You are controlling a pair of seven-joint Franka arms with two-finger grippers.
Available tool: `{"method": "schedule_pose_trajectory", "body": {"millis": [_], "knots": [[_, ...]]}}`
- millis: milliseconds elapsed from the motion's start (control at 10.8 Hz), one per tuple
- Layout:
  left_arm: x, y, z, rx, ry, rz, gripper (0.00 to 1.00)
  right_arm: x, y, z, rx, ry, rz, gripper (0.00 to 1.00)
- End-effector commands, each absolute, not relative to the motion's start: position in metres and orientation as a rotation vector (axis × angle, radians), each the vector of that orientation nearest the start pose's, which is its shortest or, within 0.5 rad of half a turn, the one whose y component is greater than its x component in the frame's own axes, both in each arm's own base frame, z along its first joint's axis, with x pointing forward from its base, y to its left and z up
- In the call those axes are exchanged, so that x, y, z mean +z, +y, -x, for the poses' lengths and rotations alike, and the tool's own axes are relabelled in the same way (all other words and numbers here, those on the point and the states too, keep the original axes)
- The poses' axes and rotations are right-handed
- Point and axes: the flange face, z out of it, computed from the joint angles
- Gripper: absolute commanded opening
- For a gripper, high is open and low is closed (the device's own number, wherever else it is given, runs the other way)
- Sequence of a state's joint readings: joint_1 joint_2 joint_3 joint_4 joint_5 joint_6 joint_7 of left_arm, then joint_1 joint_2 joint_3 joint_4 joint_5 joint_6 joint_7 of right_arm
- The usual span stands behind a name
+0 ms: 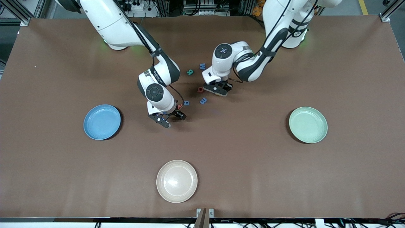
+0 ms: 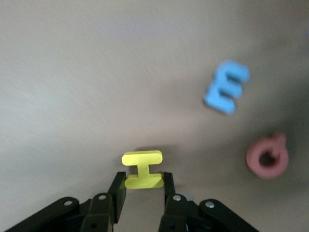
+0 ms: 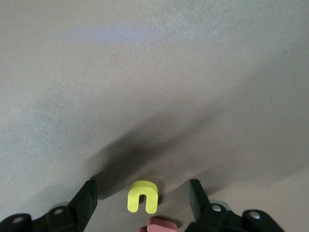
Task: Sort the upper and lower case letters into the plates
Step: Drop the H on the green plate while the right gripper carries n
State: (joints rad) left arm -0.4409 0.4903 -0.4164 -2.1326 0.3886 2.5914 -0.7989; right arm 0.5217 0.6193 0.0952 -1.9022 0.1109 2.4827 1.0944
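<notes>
Sky-blue plate sits mid-left of the front view, mint-green plate mid-right; 2 task plates, both bare inside. 3rd plate, cream-beige, lies low-centre, nearest the camera.

Letters bunch at upper-centre of the brown counter. Front view shows approx 6: teal one, blue W, red ring, blue E, small blue one, red bit by the right arm's wrist.

Left pincer is low over the cluster beside the red ring. Front view hides what it has; left wrist view shows the fingers closed on a yellow I-shaped letter, gripped at the lower bar, w/ blue E and red ring further up-right in that frame.

Right pincer is low over the counter between the blue plate and the letters. Only the right wrist view shows a yellow n/u-shaped letter between its fingers, which stand wide apart, not touching it; pink-red piece at that frame's bottom edge.
</notes>
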Motion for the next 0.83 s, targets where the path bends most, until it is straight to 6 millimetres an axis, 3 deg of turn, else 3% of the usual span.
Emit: {"method": "schedule_pose_trajectory", "body": {"millis": [0, 92, 277, 462, 739], "knots": [[0.259, -0.402, -0.411, -0.224, 0.367, 3.09, 0.0, 0.165, 0.362, -0.509, 0.166, 0.907, 2.954, 0.74], [0.279, -0.374, -0.439, -0.271, 0.291, 3.086, 0.0, 0.165, 0.362, -0.509, 0.166, 0.909, 2.953, 0.66], [0.3, -0.31, -0.483, -0.303, 0.312, 3.041, 0.0, 0.165, 0.365, -0.507, 0.171, 0.923, 2.95, 0.59], [0.303, -0.23, -0.524, -0.257, 0.356, 2.993, 0.0, 0.166, 0.365, -0.506, 0.17, 0.93, 2.946, 0.48], [0.292, -0.12, -0.557, -0.177, 0.425, 2.954, 0.0, 0.166, 0.368, -0.505, 0.175, 0.93, 2.948, 0.13]]}}
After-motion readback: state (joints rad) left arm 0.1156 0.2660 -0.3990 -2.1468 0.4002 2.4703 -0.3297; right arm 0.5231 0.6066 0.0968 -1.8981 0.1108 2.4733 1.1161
